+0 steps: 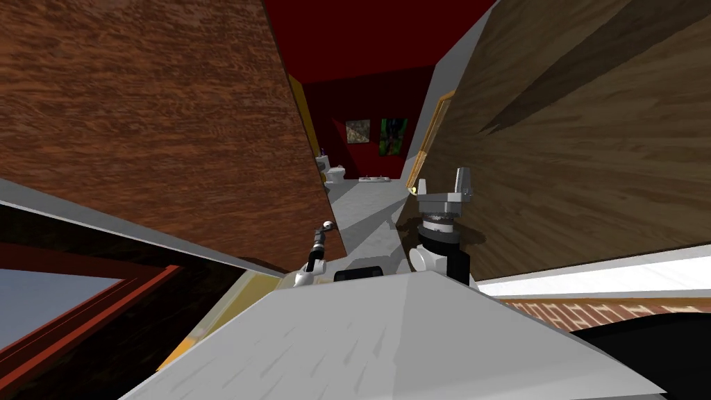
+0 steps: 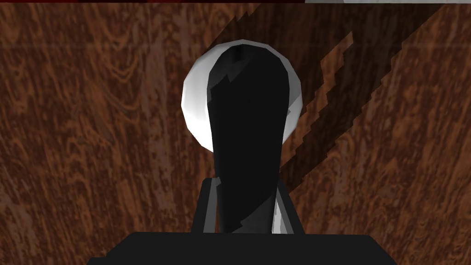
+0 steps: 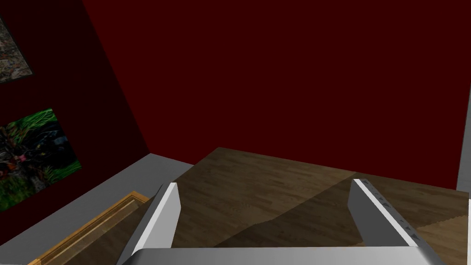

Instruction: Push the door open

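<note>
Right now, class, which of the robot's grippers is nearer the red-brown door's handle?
Left. The left gripper is on the handle, fingers pressing its sides. The right gripper stands open across the gap, beside the paler wooden panel, clear of the handle.

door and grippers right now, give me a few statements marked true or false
1. The left gripper is shut on the dark handle of the reddish-brown door. True.
2. The right gripper is shut on something. False: its fingers stand apart and hold nothing.
3. The door is fully closed. False: a gap past its edge shows a toilet in a red-walled room.
4. Two pictures hang on the far wall. True.
</note>
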